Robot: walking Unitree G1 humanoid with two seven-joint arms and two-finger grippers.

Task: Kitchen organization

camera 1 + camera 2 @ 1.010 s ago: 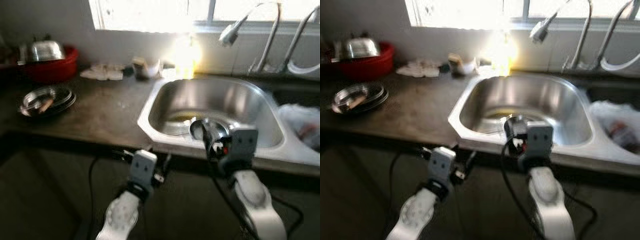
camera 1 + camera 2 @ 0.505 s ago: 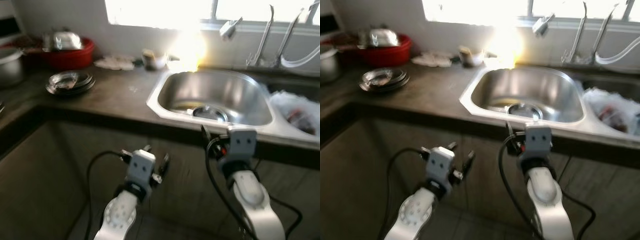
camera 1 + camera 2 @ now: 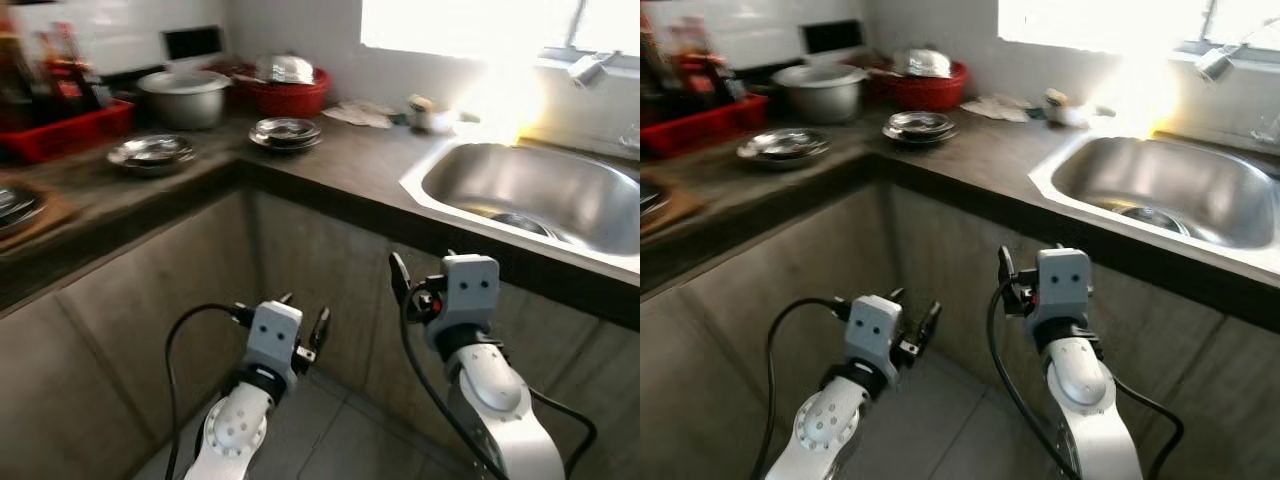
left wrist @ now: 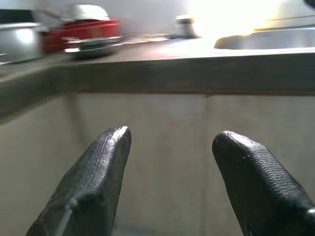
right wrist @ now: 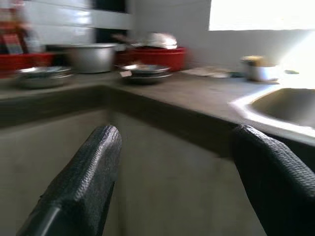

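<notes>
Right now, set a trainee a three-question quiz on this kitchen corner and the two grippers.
1. True or false: the left gripper is shut on a plate.
2. What stands in the corner beside the red basin: A) a metal pot, B) a kettle, C) a toaster?
3. Fill in: the steel sink is set in the counter on the robot's ____ side.

Key
1. False. Its fingers stand apart with nothing between them, in front of the cabinet wall below the counter; the right gripper is open too.
2. A, the metal pot.
3. Right.
</notes>
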